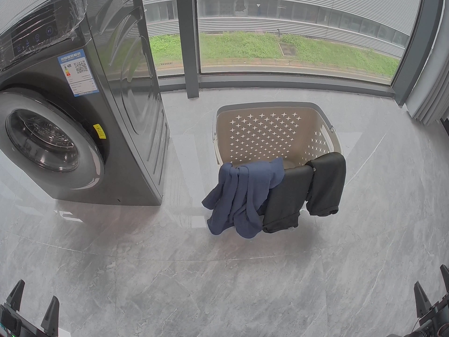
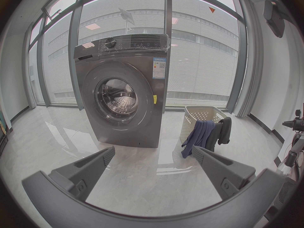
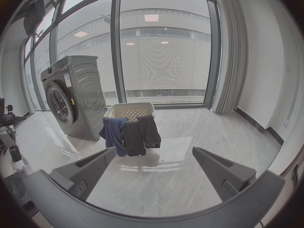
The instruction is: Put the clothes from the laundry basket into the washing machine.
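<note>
Well short of the laundry basket (image 1: 273, 132), on the robot's side of it, the left gripper (image 1: 36, 290) and the right gripper (image 1: 430, 277) hang wide open, each holding nothing. Over the basket's near rim drape a blue garment (image 1: 241, 195), a dark grey garment (image 1: 286, 197) and a black garment (image 1: 327, 183), side by side. Left of the basket stands the washing machine (image 1: 126, 132), its round door (image 1: 44, 139) closed. Beyond the basket runs a window (image 1: 290, 24).

Glossy grey marble floor (image 1: 187, 277), washing machine (image 1: 70, 118) standing on it, laundry basket (image 1: 273, 132) beside
</note>
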Robot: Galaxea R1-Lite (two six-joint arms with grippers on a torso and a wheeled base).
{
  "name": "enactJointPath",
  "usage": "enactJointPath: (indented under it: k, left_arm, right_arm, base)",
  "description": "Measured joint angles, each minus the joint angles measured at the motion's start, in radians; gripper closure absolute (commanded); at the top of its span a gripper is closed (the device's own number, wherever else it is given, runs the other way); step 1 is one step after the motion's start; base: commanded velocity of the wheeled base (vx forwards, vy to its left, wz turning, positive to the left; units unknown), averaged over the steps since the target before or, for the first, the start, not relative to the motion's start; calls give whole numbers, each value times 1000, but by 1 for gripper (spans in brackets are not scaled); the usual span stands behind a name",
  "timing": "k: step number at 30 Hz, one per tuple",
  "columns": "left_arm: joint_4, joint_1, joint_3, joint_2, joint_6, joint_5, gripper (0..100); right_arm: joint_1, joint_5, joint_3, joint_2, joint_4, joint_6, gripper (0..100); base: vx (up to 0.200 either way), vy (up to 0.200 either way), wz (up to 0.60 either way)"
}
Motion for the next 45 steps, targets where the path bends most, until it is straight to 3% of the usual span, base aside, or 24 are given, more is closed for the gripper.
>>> enactJointPath:
  k: [17, 23, 45]
  left_arm:
    - [0, 1, 0, 0, -1, 0, 0]
    - [0, 0, 0, 0, 0, 0, 0]
    - [0, 1, 0, 0, -1, 0, 0]
  right_arm:
    - [1, 0, 0, 0, 0, -1, 0]
    - [1, 0, 0, 0, 1, 0, 0]
    - [1, 0, 0, 0, 0, -1, 0]
  base:
    - [0, -200, 0]
    - [0, 0, 0]
    - [191, 0, 0]
